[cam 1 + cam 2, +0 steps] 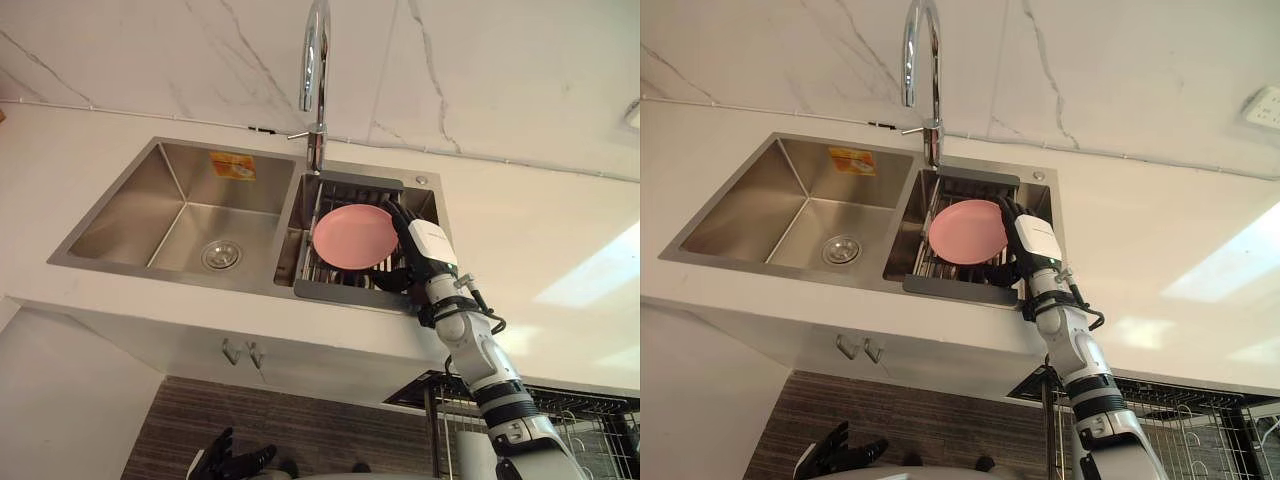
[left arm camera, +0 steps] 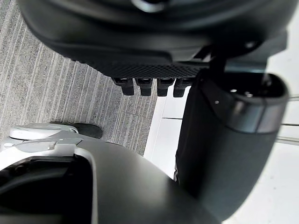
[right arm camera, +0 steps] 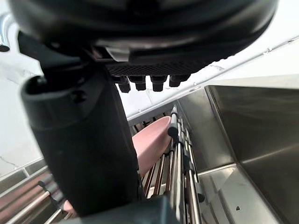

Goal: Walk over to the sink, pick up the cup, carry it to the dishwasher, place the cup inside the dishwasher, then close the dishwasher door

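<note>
Nearest you, your left hand point(image 1: 228, 458) hangs low over the floor with its fingers loosely spread and nothing in them. Below your right forearm, a wire basket point(image 1: 580, 415) juts out under the counter point(image 1: 560, 230); it is probably the dishwasher's rack.

Your right hand point(image 1: 425, 245) reaches over the counter edge into the basin. Its fingers are straight and the thumb point(image 3: 84, 149) stands out, so it is open and has nothing gripped. What lies within its reach is a pink plate point(image 1: 352, 237) rather than a cup. The plate lies roughly flat in the drying rack point(image 1: 340, 291), just on the thumb side of the hand. I cannot tell whether the hand touches its rim.

I expect the plate to be light, rigid and smooth, so it will slip under a weak pinch. It could chip if knocked against the rack's bars point(image 3: 176, 154). Take it by the rim nearest the hand, thumb on one face and fingers on the other, and lift it clear of the bars before you turn away.

Beyond the hand stands the faucet point(image 1: 316, 60). The sink's point(image 1: 110, 262) other basin lies across the plate from the hand.
</note>
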Controlling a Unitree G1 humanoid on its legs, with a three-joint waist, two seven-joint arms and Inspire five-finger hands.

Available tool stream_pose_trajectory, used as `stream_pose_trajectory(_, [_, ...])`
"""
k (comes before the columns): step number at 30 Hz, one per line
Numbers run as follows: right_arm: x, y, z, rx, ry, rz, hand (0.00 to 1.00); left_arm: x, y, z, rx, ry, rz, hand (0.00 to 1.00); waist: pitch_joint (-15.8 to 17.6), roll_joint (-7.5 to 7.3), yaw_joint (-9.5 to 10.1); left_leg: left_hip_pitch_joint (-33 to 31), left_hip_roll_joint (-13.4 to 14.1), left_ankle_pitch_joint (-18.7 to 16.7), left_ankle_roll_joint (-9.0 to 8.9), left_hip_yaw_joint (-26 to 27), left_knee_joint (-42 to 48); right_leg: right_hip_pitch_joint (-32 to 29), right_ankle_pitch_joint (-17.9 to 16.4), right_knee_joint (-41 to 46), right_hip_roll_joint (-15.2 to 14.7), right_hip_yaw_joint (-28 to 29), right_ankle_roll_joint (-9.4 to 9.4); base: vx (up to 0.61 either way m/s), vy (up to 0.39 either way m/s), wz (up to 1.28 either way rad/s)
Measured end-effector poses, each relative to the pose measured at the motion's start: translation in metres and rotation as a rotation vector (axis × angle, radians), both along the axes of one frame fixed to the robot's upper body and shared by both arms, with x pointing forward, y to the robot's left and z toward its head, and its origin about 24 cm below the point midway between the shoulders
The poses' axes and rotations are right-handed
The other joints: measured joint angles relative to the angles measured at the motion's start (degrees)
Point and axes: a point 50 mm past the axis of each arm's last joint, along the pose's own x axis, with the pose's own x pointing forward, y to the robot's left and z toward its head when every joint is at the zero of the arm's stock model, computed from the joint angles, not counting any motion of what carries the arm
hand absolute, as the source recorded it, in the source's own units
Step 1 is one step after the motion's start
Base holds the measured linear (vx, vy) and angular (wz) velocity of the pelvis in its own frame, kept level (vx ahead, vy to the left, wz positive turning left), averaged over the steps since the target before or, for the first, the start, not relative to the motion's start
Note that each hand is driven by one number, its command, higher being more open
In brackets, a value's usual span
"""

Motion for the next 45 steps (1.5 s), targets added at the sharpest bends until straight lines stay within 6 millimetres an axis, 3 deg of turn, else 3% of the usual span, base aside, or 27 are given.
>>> stream_pose_trajectory(18, [0.016,0.002,0.015,0.002,-0.058,-0.018,1.0,0.012,-0.001,0.005,-0.011,-0.052,-0.02,1.0,1.1,-0.14,2.45,-3.8,-0.1,-0.1,-0.01,0.0,3.9,-1.9,0.4,1.5,-0.4,-0.5,0.57,0.0,-0.003,0.08])
stream_pose_trajectory(27, [0.017,-0.001,0.009,0.002,-0.021,-0.031,1.0,0.013,-0.001,0.006,-0.012,-0.056,-0.022,1.0,1.6,-0.14,2.42,-3.7,-0.4,1.3,0.85,-0.1,2.6,-2.2,0.6,1.3,-0.6,-0.1,0.56,-0.03,-0.019,-0.01])
stream_pose_trajectory(45, [0.032,-0.007,0.03,-0.026,-0.096,-0.066,1.0,0.018,0.001,0.009,-0.018,-0.086,-0.028,1.0,3.8,-0.8,3.1,-4.8,-1.0,3.2,1.59,-0.3,0.5,-3.8,2.1,0.3,-1.0,0.0,0.91,-0.01,-0.001,0.0])
